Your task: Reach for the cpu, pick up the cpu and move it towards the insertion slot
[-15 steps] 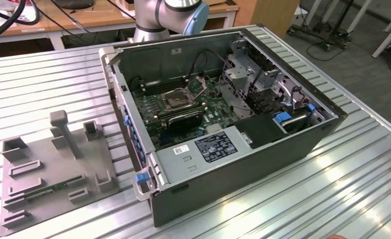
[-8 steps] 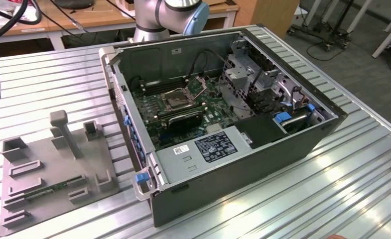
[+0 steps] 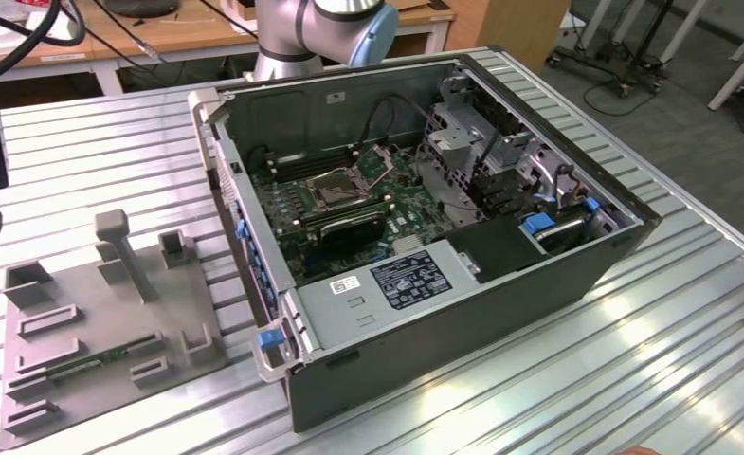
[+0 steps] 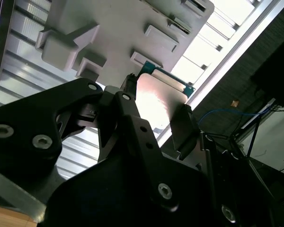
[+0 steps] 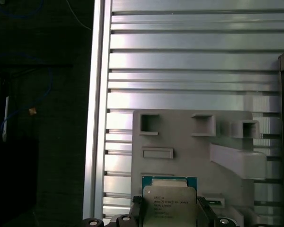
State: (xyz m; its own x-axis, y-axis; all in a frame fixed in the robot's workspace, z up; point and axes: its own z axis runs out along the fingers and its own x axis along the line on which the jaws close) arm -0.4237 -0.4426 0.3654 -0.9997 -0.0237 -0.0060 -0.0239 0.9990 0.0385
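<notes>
We see the gripper closed on the cpu. One dark finger presses against each of two opposite sides, and the jaws are open only as wide as the chip. In both wrist views the cpu is held in front of the grey tray, near the tray's edge. The pictures do not tell us how far clear of the tray it is.

In the exterior view a narrow green circuit strip lies in one of the tray's low pockets, among raised blocks and posts. Just beside the tray, on the exterior view's right, an open computer case lies on the slatted metal table. Inside it is the motherboard, which carries the insertion slot, well apart from the tray. A black heatsink block sits just beside the slot, on the side nearer the case's labelled grey box.

In the first wrist view the picture edge cuts off the chip's near end. In the second wrist view the gripper's dark body hides part of the tray.
</notes>
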